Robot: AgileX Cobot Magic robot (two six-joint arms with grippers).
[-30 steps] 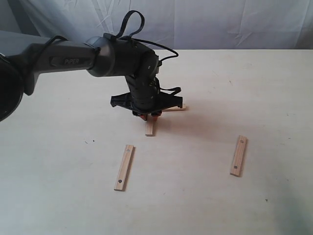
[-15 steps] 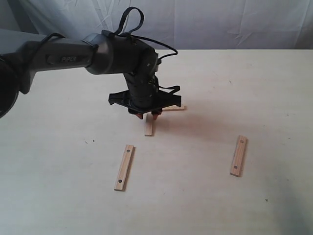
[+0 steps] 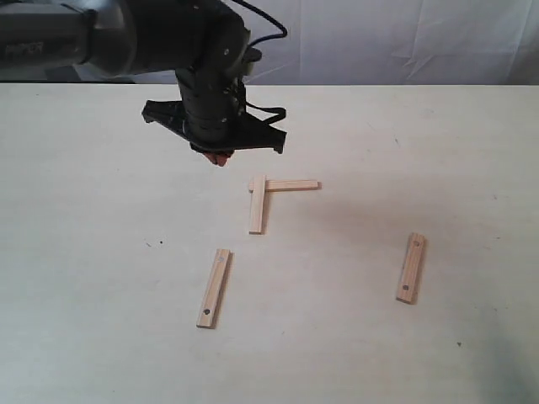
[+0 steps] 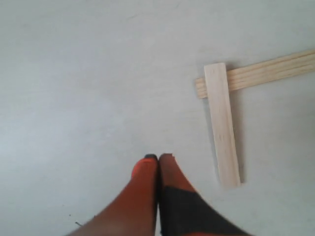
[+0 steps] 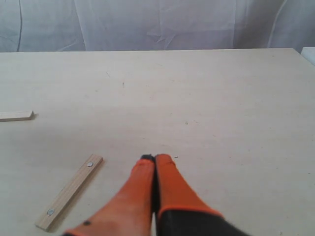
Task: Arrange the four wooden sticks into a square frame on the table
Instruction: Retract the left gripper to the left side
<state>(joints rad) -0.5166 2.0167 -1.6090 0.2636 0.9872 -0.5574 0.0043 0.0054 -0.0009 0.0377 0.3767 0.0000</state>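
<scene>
Surface (image 3: 101, 252): plain off-white, carrying all four sticks flat.

Sticks: the first stick (image 3: 258, 204) runs toward the camera in the exterior view. The second stick (image 3: 290, 184) runs crosswise to the right from the first stick's far end. The left wrist view shows the first stick (image 4: 222, 123) lying on top of the end of the second stick (image 4: 266, 73), so the two touch and make one square corner. The third stick (image 3: 214, 287) lies alone, nearer the camera and left of that corner, slightly slanted, with a dark hole near each end. The fourth stick (image 3: 410, 268) lies alone, well apart on the right, also with a hole at each end. Neither loose stick touches any other. Only one corner of the frame is made; two sides are not yet laid.

Left claw (image 3: 219, 156): raised above the surface, beyond and left of the corner. Its orange fingers are pressed together with nothing between them, as the left wrist view confirms. It touches no stick.

Right claw (image 5: 155, 158): out of sight in the exterior view. In its own wrist view the fingers are pressed together and hold nothing, above bare surface. A holed stick lies near it, clear of the tips.
</scene>
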